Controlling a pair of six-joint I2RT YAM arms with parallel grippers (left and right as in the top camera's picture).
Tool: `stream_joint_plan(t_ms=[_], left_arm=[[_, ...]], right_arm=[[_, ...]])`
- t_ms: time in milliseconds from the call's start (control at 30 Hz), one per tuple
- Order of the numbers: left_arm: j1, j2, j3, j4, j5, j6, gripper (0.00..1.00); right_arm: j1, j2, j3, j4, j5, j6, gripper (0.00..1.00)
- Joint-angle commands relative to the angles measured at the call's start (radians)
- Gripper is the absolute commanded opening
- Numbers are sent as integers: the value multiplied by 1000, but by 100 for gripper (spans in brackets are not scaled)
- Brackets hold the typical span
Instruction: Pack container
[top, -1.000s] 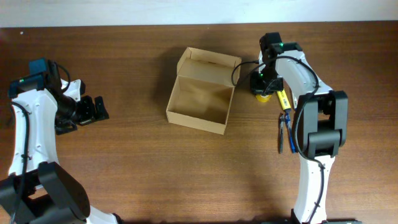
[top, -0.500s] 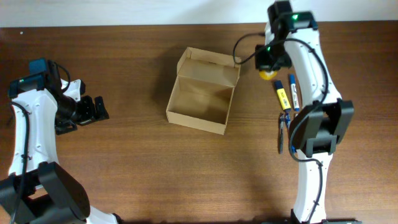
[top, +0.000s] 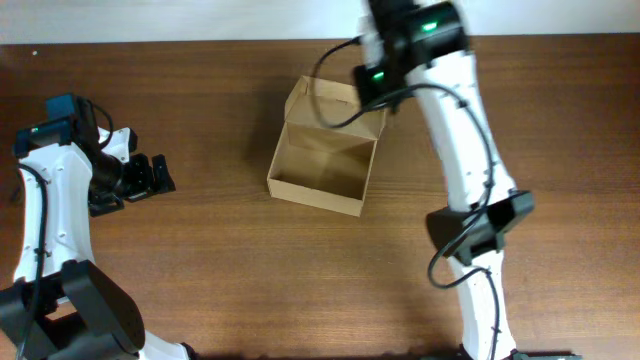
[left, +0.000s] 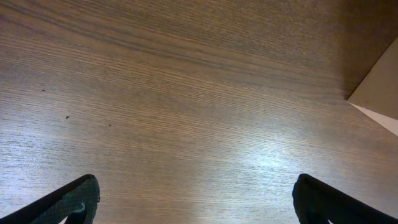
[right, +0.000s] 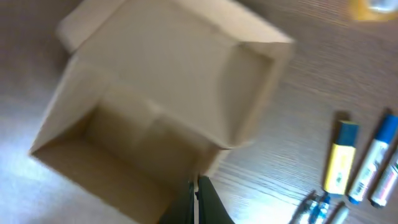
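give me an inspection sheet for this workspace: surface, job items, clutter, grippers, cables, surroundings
surface: brown wood-grain table, no spill or damage seen
job's things: cardboard container open, lid flap folded back, nothing seen inside
clutter: yellow marker and blue marker side by side on the table beside the container; blurred yellow object beyond them
grippers: left gripper open, over bare table, apart from the container; right gripper shut, nothing seen in it, high above the container
cables: black cable loops off the right wrist over the lid flap
surroundings: pale strip beyond the table's far edge; nothing else seen
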Motion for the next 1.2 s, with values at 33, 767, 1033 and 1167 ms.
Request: stream_joint_plan(t_ms=[33,767,1033,1167], left_arm=[[3,-19,-6,0,15,19,100],[3,-19,-6,0,15,19,100],[3,-19,-6,0,15,19,100],[3,-19,-6,0,15,19,100]], right_arm=[[64,-5,18,5,95,-16,4],[-302,-3,-232,329,73,177,5],[-359,-3,-457,640,17,104,6],[-372,5,-483,740,34,109,7]])
